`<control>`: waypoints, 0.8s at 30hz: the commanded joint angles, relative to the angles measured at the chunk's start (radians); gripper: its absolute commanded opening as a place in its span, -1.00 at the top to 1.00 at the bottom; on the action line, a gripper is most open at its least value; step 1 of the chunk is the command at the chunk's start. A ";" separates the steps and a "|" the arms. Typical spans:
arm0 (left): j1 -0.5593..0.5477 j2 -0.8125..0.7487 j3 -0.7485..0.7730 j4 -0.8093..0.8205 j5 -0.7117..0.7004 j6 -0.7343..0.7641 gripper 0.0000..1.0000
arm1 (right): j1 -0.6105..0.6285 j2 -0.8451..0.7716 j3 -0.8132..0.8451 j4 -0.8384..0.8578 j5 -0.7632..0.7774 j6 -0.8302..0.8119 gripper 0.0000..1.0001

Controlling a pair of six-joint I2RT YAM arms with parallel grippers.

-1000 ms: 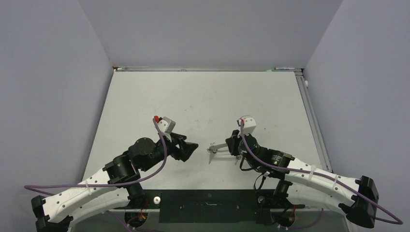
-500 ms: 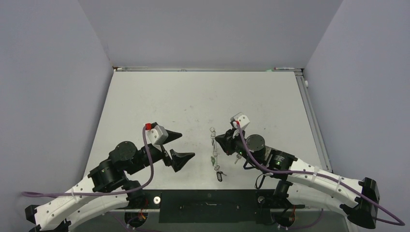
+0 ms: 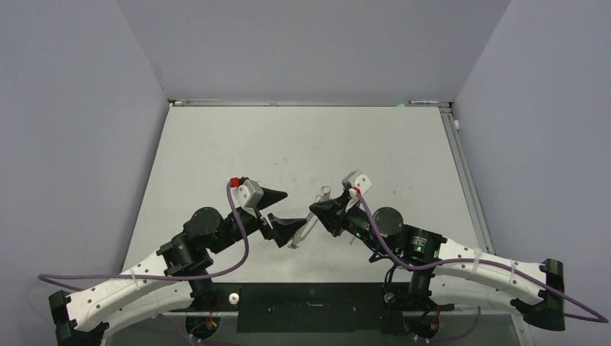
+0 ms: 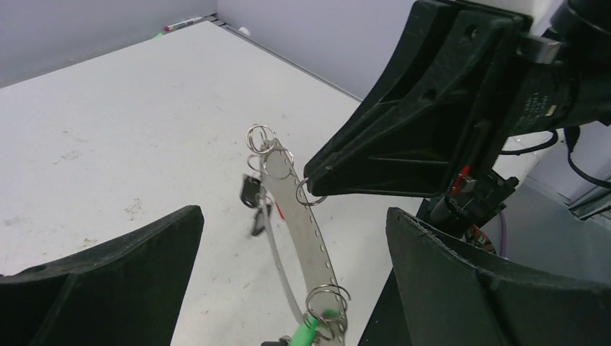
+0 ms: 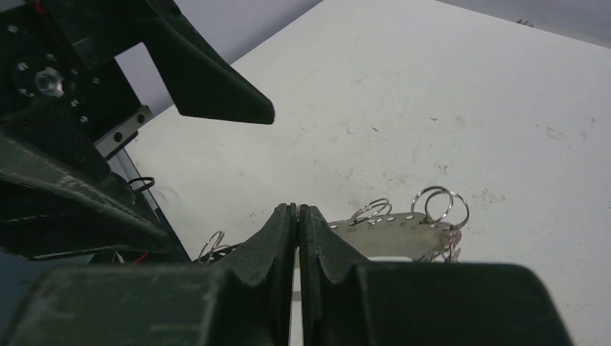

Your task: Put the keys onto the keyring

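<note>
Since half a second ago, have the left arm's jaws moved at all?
Yes. Measured against the fixed black base plate, the left gripper has shifted right and slightly away from it, with its jaws open.

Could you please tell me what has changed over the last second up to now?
The left tool opened wide, drew back towards its base, then came forward again; its jaws now flank the keyring. The right tool shifted slightly left, swinging the keyring from pointing left to slanting towards the near edge. Unchanged: the right tool stays shut on the keyring.
</note>
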 commanded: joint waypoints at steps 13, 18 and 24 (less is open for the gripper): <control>-0.008 0.031 -0.128 0.332 0.165 -0.004 -0.50 | 0.050 -0.112 0.069 0.047 -0.085 -0.006 0.89; -0.008 0.069 -0.119 0.370 0.205 0.019 -0.30 | 0.052 -0.116 0.085 0.033 -0.171 -0.004 0.90; -0.009 0.085 -0.121 0.411 0.242 0.019 0.06 | 0.053 -0.116 0.085 0.034 -0.248 0.005 0.89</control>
